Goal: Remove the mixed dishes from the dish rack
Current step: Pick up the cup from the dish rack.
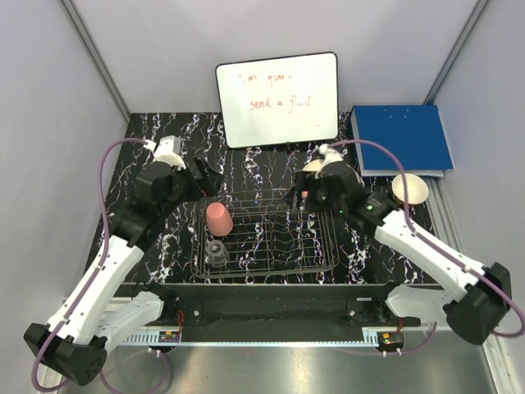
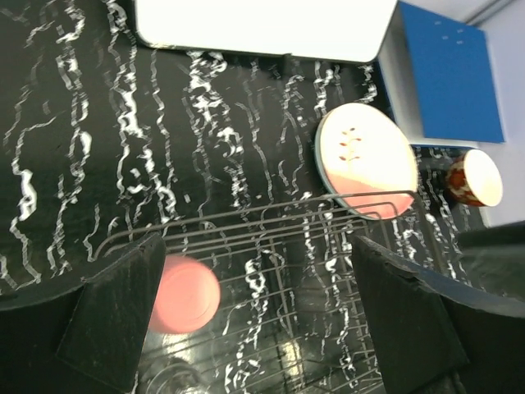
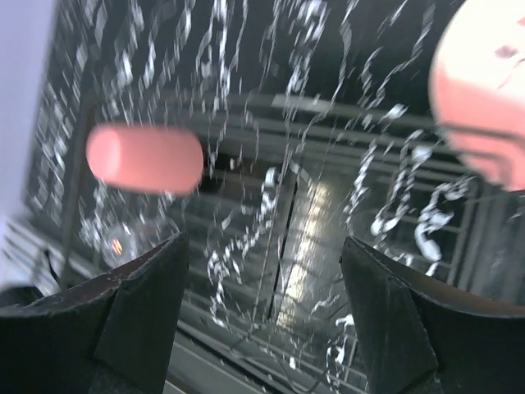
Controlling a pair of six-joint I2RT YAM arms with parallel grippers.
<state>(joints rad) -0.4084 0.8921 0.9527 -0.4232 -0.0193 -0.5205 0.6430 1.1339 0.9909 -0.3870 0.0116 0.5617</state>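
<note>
Glass [image 1: 216, 251], pink cup [image 1: 219, 218] in dish rack [image 1: 283, 244]

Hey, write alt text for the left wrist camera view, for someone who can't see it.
The left gripper, jaws open, hovers above a dark wire dish rack holding a pink cup. A cream plate with a pink band sits at the rack's far right corner.

A whiteboard [image 1: 277, 99] with red handwriting, standing at the back of the black marbled table [image 1: 156, 135], blue folder [image 1: 402, 135] lying flat right of it, grey walls [image 1: 49, 123] around.
</note>
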